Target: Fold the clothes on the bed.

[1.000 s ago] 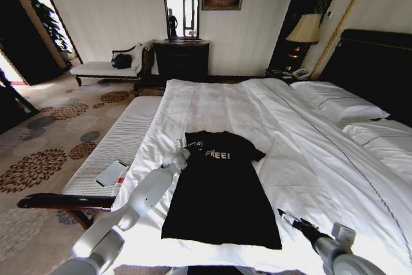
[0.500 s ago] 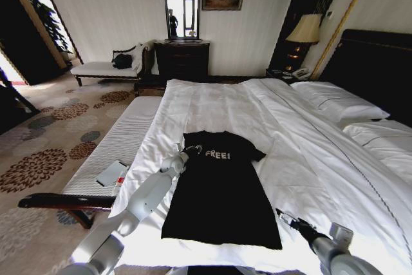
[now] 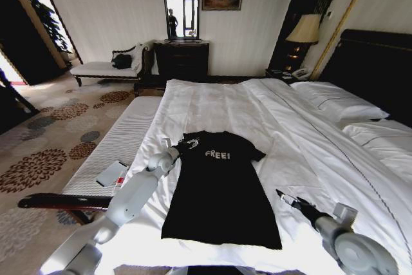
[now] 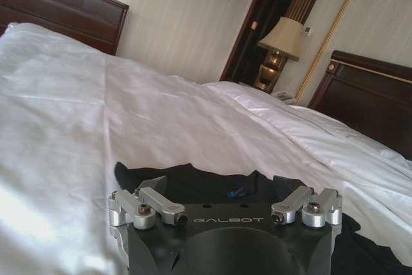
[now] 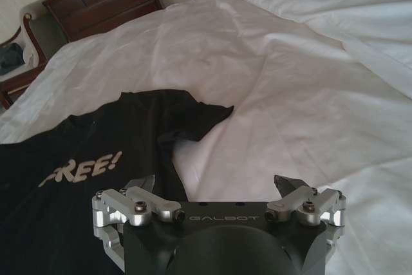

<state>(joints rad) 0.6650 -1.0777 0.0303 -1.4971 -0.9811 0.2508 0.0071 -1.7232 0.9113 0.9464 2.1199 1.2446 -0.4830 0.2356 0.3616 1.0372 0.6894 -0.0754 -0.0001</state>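
The black T-shirt [image 3: 219,185] with white "FREE!" lettering lies flat, collar away from me, on the white duvet of the bed [image 3: 212,104]. My left gripper [image 3: 183,144] is at the shirt's left shoulder edge. In the left wrist view this gripper [image 4: 219,188] is open, its fingers spread just above the black fabric [image 4: 212,181]. My right gripper [image 3: 283,196] hovers over bare duvet, right of the shirt's lower half. It is open [image 5: 215,188] and faces the shirt [image 5: 96,152] and its right sleeve [image 5: 196,117]. The left sleeve is hidden.
A pale cushioned bench [image 3: 122,136] runs along the bed's left side with a white card [image 3: 111,173] on it. Pillows [image 3: 341,104] and a dark headboard [image 3: 380,62] are on the right. A dresser [image 3: 181,59], lamp [image 3: 304,30] and chaise [image 3: 103,69] stand by the far wall.
My left gripper has opened at the shirt's left shoulder edge. The right gripper has risen a little farther up the duvet.
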